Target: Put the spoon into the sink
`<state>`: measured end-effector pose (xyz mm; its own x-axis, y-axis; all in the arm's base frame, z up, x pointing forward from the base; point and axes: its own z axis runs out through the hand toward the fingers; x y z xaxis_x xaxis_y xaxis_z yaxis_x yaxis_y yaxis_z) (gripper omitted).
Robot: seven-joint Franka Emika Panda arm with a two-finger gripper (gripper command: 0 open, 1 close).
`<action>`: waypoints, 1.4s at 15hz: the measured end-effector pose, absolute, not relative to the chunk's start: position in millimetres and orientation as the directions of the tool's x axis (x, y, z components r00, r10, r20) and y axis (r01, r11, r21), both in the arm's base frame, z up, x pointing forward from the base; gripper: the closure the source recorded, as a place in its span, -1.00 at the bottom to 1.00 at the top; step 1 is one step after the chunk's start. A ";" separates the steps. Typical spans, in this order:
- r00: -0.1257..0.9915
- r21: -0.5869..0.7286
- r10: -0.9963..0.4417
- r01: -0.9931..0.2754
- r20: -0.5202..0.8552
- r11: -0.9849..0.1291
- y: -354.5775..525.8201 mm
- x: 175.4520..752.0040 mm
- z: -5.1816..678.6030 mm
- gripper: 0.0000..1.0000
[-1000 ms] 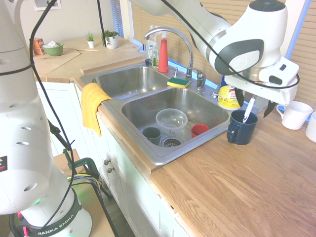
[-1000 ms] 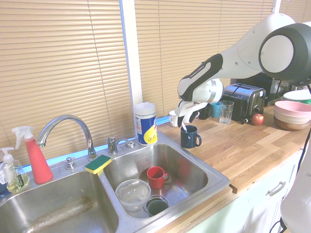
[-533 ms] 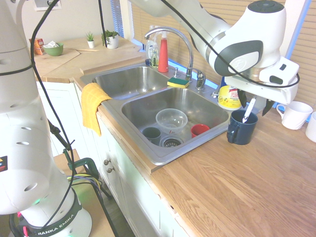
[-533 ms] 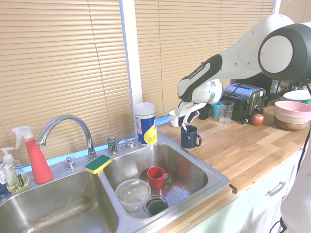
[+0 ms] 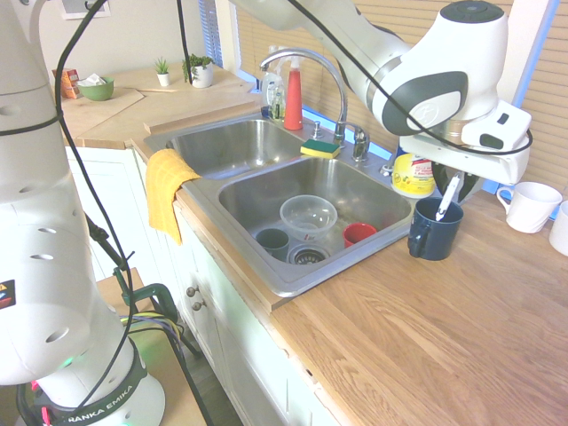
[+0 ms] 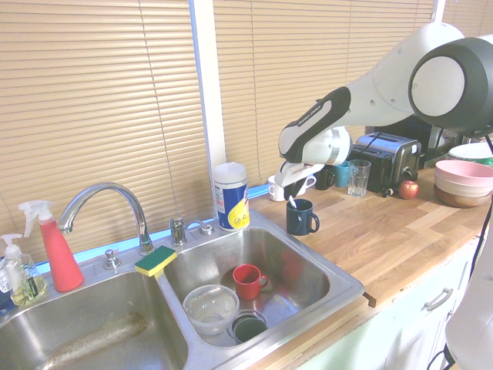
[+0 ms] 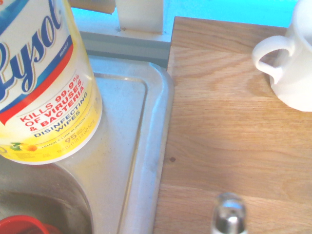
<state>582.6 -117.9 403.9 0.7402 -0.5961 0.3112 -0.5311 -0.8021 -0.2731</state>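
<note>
Spoon may slip or tip the dark blue mug if the tool — fingers spread about the handle — closes off-centre.

The wooden counter lies below the pincer, bearing a dark blue mug just beneath and a white mug near it

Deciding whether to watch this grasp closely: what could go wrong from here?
1. The spoon leans in the dark blue mug with its handle up at the claw; an off-centre grip could let it twist or slip.
2. The spoon's lower end is inside the mug, so lifting at a slant may catch the rim and tip or drag the mug.
3. The wipes canister stands between mug and faucet; a low swing toward the sink could knock it.
</note>
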 end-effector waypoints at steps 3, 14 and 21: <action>0.742 -0.273 -0.594 -0.528 0.312 -0.804 -116.0 583.0 404.2 1.00; 0.696 -0.362 -0.638 -0.531 0.330 -0.766 -120.6 570.3 447.1 1.00; 0.717 -0.441 -0.609 -0.450 0.340 -0.776 -106.1 501.3 514.2 1.00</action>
